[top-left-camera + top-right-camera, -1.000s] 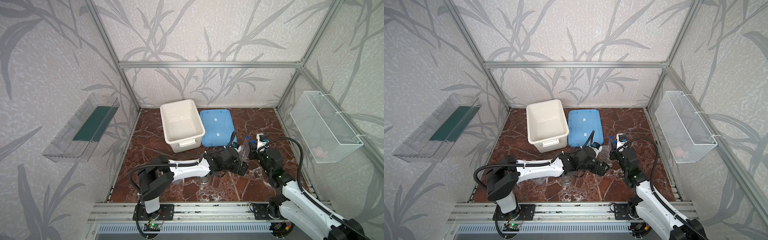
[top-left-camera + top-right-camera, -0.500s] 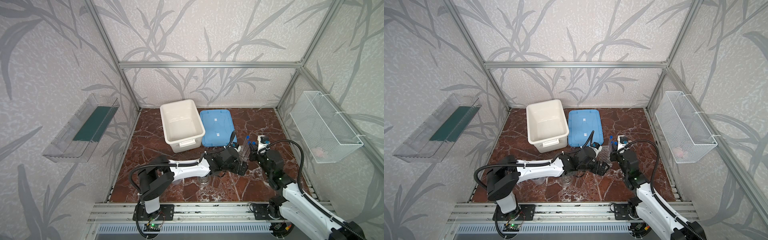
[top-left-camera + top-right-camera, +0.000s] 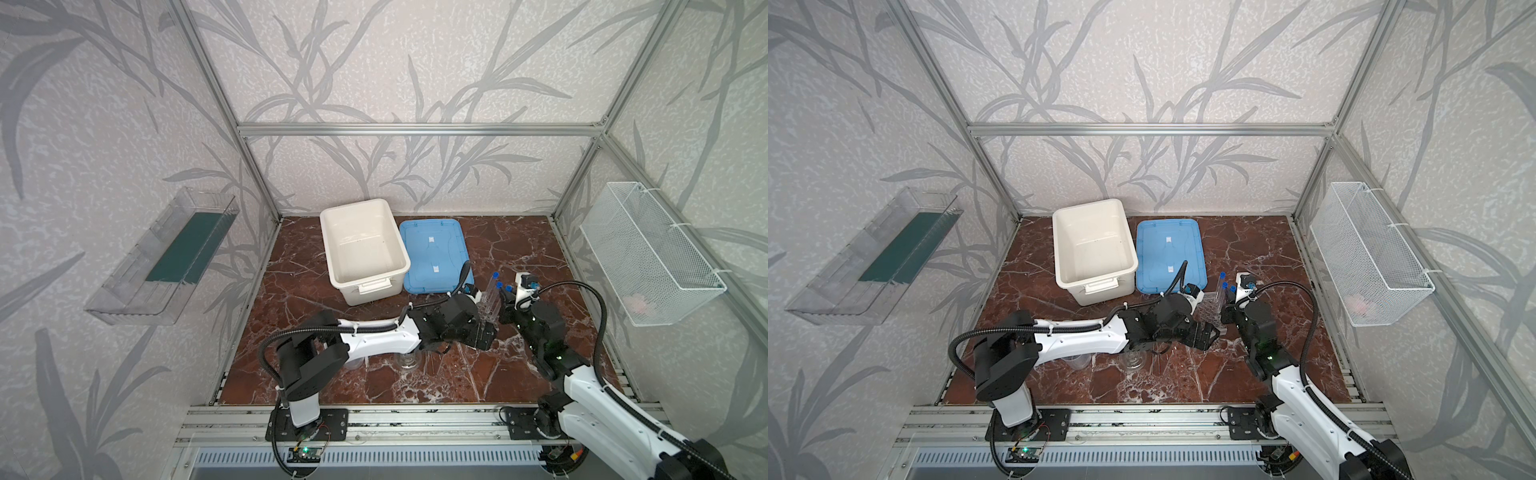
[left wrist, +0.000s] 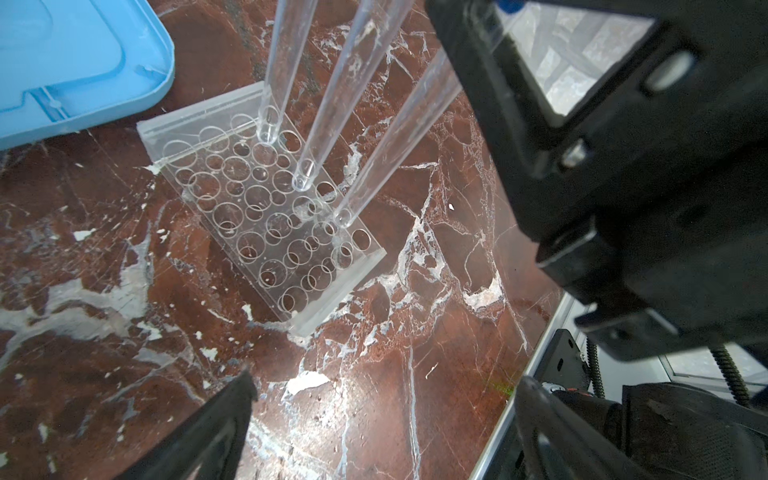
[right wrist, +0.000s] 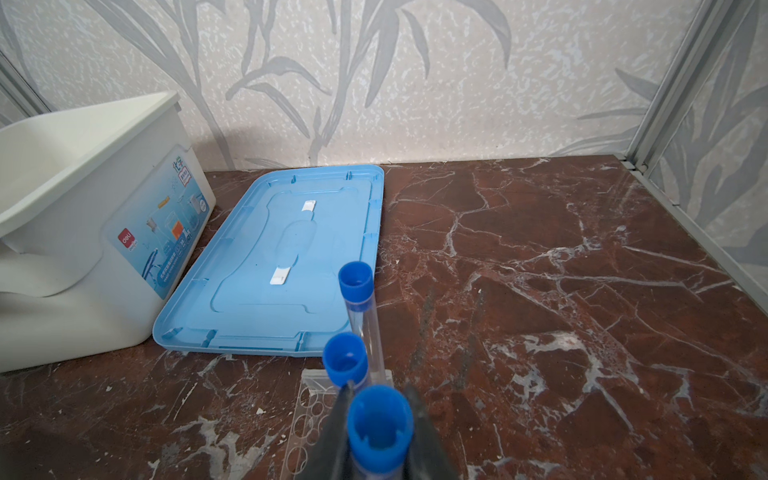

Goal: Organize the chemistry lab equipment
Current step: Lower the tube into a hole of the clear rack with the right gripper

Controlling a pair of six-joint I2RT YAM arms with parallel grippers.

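While my right end effector (image 5: 378, 388) grips the third tube (image 4: 399, 129) in the rack (image 4: 249, 208), my left end effector (image 4: 384, 378) gapes wide. Next, I should let go gently.

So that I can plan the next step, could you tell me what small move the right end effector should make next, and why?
Probably open the right end effector and lift clear: it grips the near tube under its blue cap, and that tube's tip already appears to sit in a hole of the rack, like the other two tubes.
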